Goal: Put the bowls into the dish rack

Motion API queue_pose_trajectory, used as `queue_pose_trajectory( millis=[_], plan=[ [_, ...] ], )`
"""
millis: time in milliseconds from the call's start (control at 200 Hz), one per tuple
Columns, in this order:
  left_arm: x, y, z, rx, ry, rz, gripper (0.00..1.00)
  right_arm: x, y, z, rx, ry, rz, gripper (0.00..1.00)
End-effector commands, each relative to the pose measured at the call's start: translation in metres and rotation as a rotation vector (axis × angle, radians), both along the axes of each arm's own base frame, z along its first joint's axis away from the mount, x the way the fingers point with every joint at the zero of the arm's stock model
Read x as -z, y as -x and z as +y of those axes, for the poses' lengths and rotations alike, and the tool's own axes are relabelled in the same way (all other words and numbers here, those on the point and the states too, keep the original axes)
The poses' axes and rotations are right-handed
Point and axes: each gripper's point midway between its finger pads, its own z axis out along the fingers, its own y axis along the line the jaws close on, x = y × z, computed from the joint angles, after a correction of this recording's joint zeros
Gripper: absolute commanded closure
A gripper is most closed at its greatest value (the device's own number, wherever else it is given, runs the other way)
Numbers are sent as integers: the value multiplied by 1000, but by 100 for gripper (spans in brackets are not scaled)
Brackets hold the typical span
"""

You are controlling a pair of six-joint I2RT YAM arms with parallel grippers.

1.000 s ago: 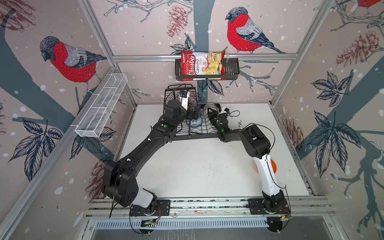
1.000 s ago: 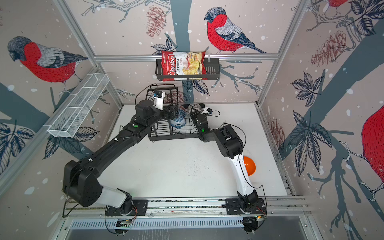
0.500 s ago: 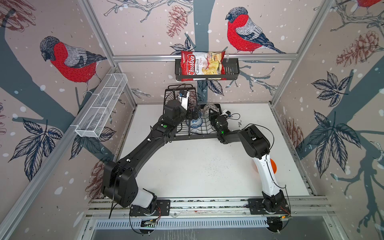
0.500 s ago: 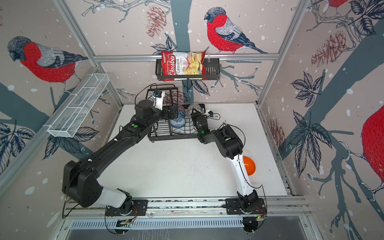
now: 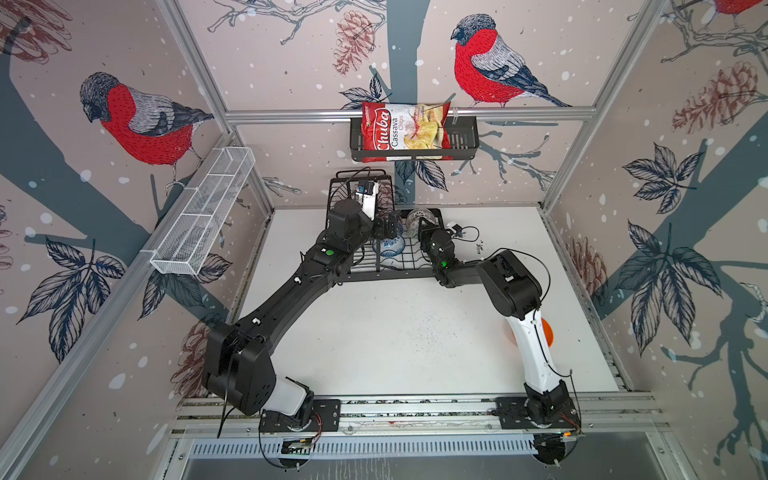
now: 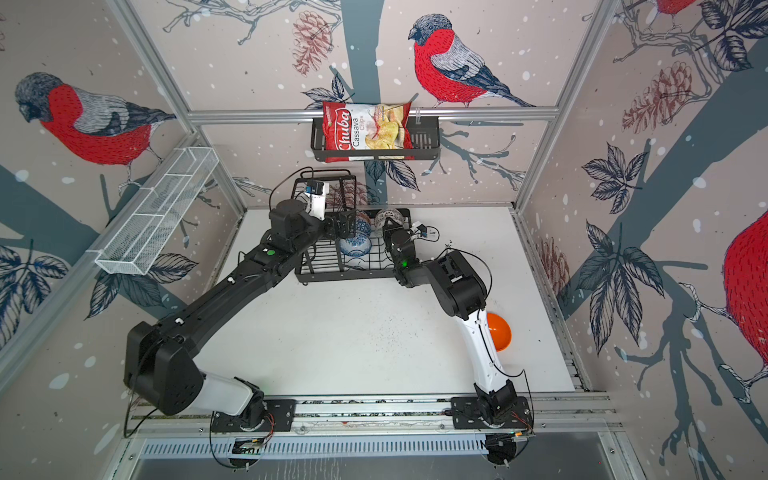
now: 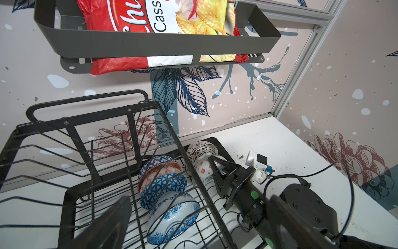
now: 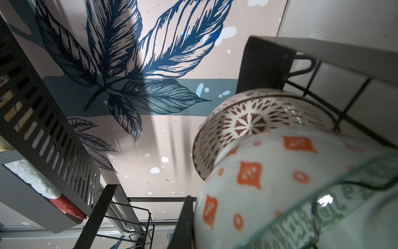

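A row of patterned bowls (image 7: 163, 189) stands on edge in the base of the rack (image 5: 390, 275) at the far edge of the tabletop (image 5: 374, 340). The floral bowl (image 7: 172, 217) is at its front end, and two more sit at the rack's far right corner. The orange bowl (image 6: 498, 332) lies alone on the tabletop near its right edge, partly hidden by the right arm (image 6: 478, 345).

The left tool (image 5: 386, 226) hovers over the row, jaws wide apart and empty. The right tool (image 7: 212, 160) has its jaws together on the wall of the diamond-print bowl (image 7: 203, 170), holding it.

The bowls look like glazed ceramic — stiff, slick, weighty for their size and apt to chip against wire. The orange one is best pinched across its rim wall, one finger inside and one outside, then lowered gently between wires.
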Motion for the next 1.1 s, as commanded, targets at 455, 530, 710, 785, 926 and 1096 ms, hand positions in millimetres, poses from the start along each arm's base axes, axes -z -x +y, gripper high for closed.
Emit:
queue_pose_trajectory(
  millis=[455, 530, 710, 785, 926, 1096],
  plan=[
    [-7, 0, 1, -4, 20, -18, 2, 55, 8, -3, 18, 37, 237, 98],
    [-8, 0, 2, -7, 19, -21, 2, 55, 9, -3, 16, 40, 239, 96],
    [-8, 0, 1, -3, 21, -20, 2, 54, 8, -3, 12, 40, 242, 94],
    [-9, 0, 1, -5, 21, -22, 2, 54, 8, -3, 11, 40, 243, 93],
    [-8, 0, 1, -5, 21, -21, 2, 54, 7, -2, 9, 43, 244, 91],
    [-9, 1, 1, -5, 21, -21, 2, 52, 5, -2, 10, 41, 239, 88]
  ],
)
